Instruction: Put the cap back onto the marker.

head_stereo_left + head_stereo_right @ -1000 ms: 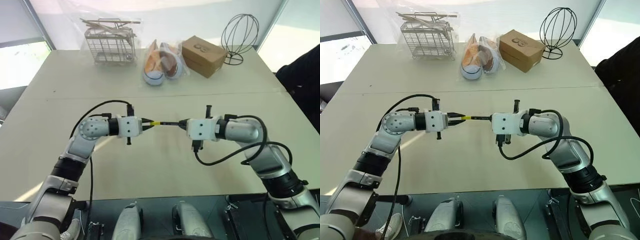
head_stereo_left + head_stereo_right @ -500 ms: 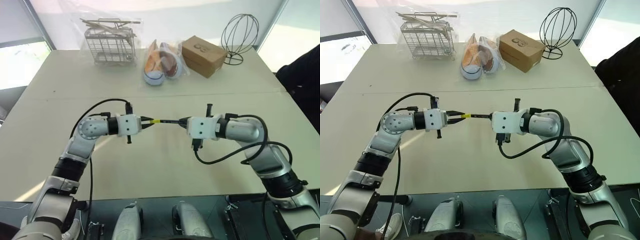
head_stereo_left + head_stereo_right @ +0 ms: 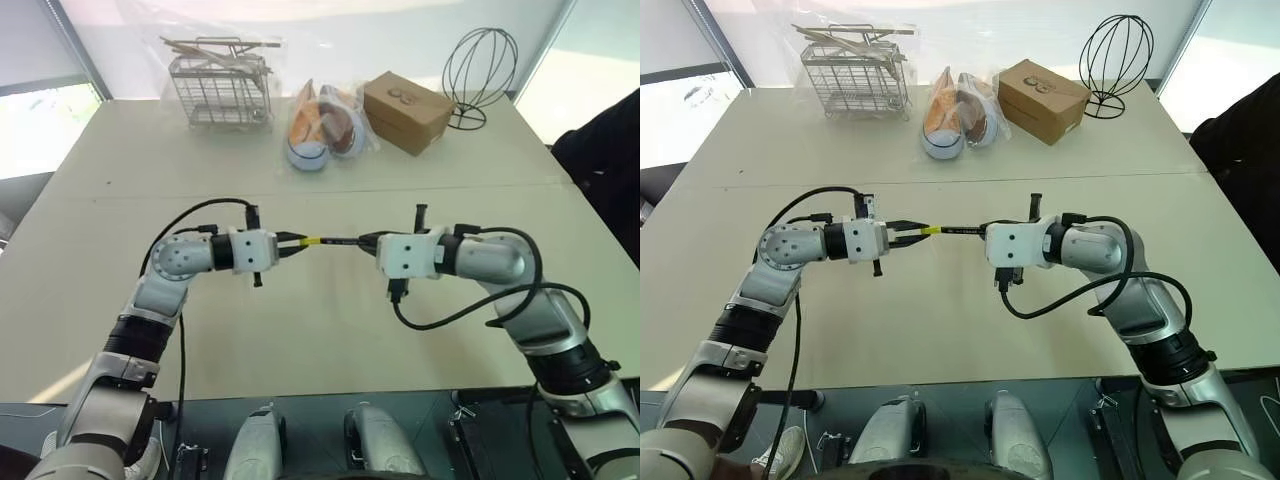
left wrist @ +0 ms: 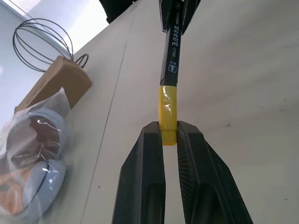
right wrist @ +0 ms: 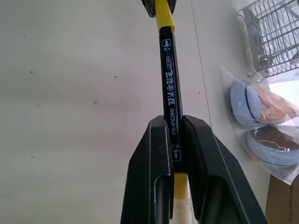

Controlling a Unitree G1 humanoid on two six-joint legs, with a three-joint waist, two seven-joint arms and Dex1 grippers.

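The left gripper (image 4: 169, 133) is closed on the cap (image 4: 167, 111), pinching its near end between the two black fingertips, and that end shows in the gap between them. The cap sticks out past the fingertips and meets the end of the marker (image 5: 169, 88); the marker's tip is out of sight inside it, and how far it is pushed home cannot be told.

The right gripper (image 5: 175, 123) is clamped on the marker's black barrel, which runs straight out from its fingertips to the cap. Behind these fingers a second yellow piece shows in the gap between them, cut off by the edge of the right wrist view.

From the head views the two grippers face each other above the table (image 3: 330, 330), fingertips pointing inward, with marker and cap forming one line between them, off the surface.

Beyond both hands, at the far edge of the table, stand a wire basket (image 3: 222, 92), bagged shoes (image 3: 322, 128) whose wrapping blurs their shape, a cardboard box (image 3: 406, 111) and a wire globe-shaped stand (image 3: 480, 73).
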